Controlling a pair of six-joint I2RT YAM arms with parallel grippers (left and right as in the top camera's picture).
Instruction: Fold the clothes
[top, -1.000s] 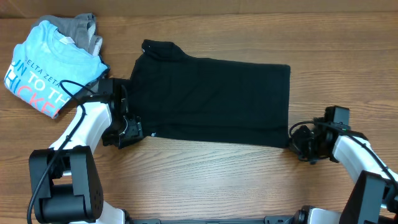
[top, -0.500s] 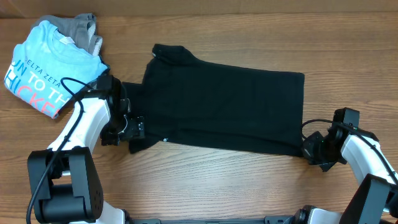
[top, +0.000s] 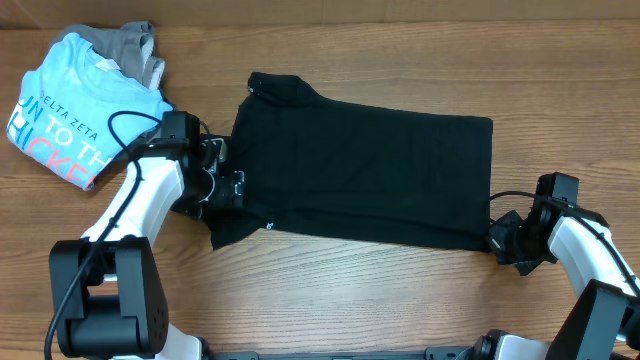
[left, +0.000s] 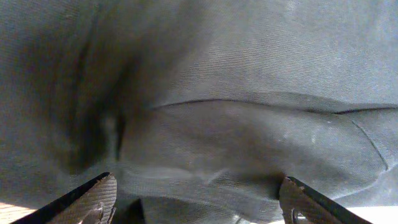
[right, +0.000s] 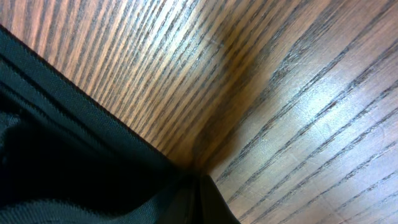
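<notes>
Tabletop (top: 350, 300): T-shirt (top: 370, 180) beneath left end effector (top: 232, 186)

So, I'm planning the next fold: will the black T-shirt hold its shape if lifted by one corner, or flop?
Probably flop: the black T-shirt shows soft creases in the left wrist view, so it should drape. Likely light: it lies thin and flat on the table. Pushed, it may bunch, like its rumpled left edge.

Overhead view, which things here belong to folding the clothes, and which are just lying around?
Part of the job:
black T-shirt
left gripper, open at the shirt's left end
right gripper, shut on the shirt's corner

Just lying about:
light blue T-shirt
grey garment
</notes>
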